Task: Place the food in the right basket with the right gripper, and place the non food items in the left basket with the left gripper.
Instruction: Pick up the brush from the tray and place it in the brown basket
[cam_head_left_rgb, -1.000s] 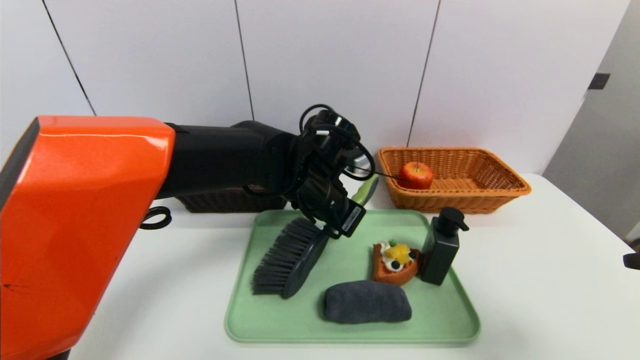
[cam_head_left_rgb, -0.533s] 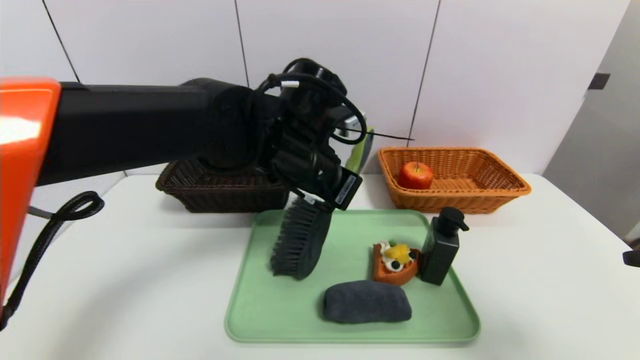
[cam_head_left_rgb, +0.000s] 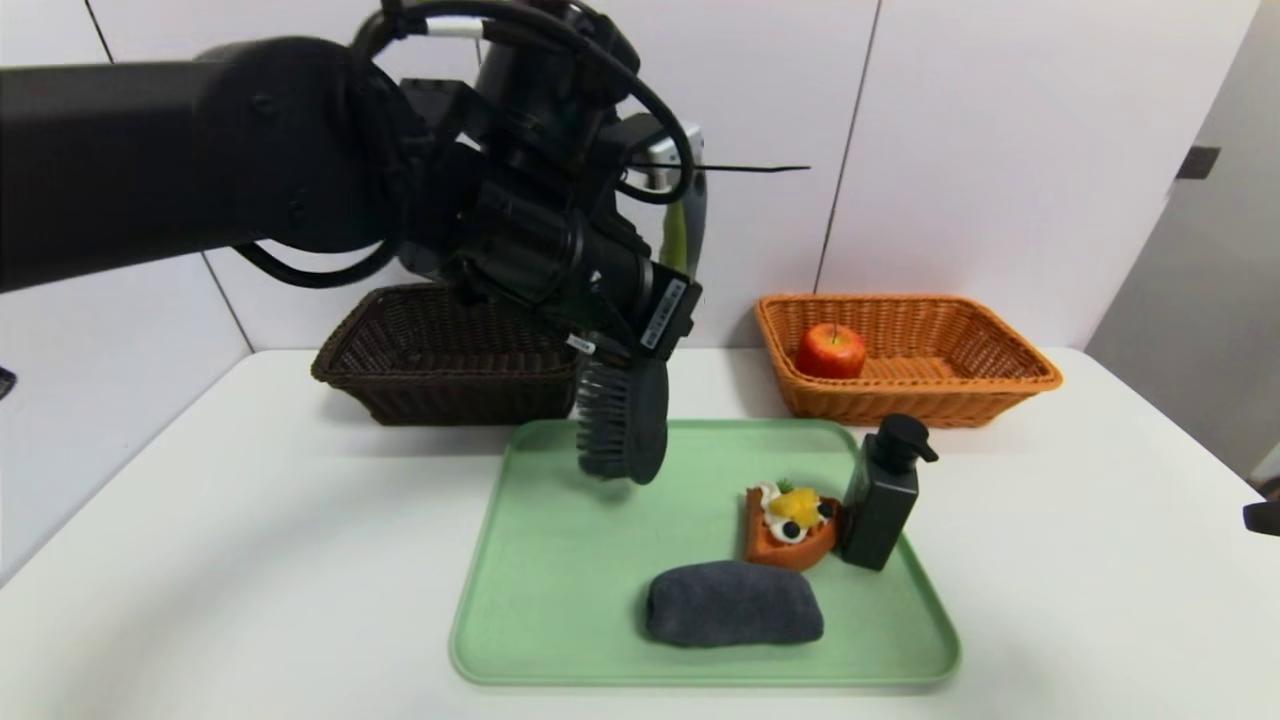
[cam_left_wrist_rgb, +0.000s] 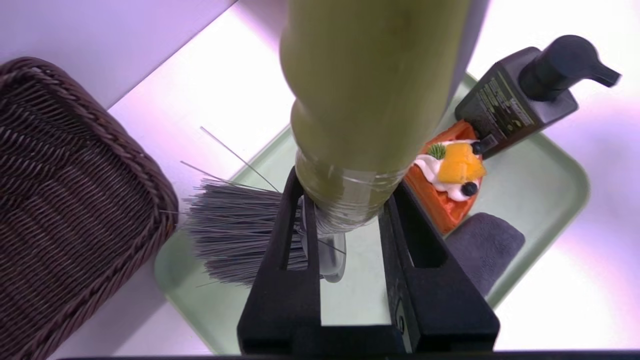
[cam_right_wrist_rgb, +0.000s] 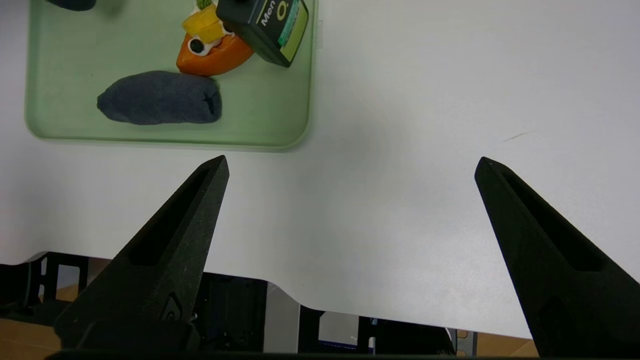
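Observation:
My left gripper (cam_head_left_rgb: 640, 330) (cam_left_wrist_rgb: 345, 200) is shut on the green handle of the grey bristle brush (cam_head_left_rgb: 620, 420) (cam_left_wrist_rgb: 235, 235). The brush hangs head-down above the back left of the green tray (cam_head_left_rgb: 560, 600), close to the dark brown left basket (cam_head_left_rgb: 440, 360) (cam_left_wrist_rgb: 60, 200). The apple (cam_head_left_rgb: 831, 350) lies in the orange right basket (cam_head_left_rgb: 960, 360). On the tray sit the tart slice (cam_head_left_rgb: 790, 522) (cam_right_wrist_rgb: 212, 50), the black pump bottle (cam_head_left_rgb: 882, 495) (cam_right_wrist_rgb: 265, 25) and the grey cloth roll (cam_head_left_rgb: 733, 603) (cam_right_wrist_rgb: 160, 97). My right gripper (cam_right_wrist_rgb: 350, 165) hangs open and empty over the table's near right edge.
The white table (cam_head_left_rgb: 1080, 560) has bare surface on both sides of the tray. A white panelled wall (cam_head_left_rgb: 1000, 140) stands directly behind the baskets. The left arm (cam_head_left_rgb: 200, 160) spans the upper left of the head view.
My left gripper has lifted the brush off the tray, swinging it from a tilt to hanging more steeply head-down, and has risen and drifted toward the dark basket. The right gripper has stayed put.

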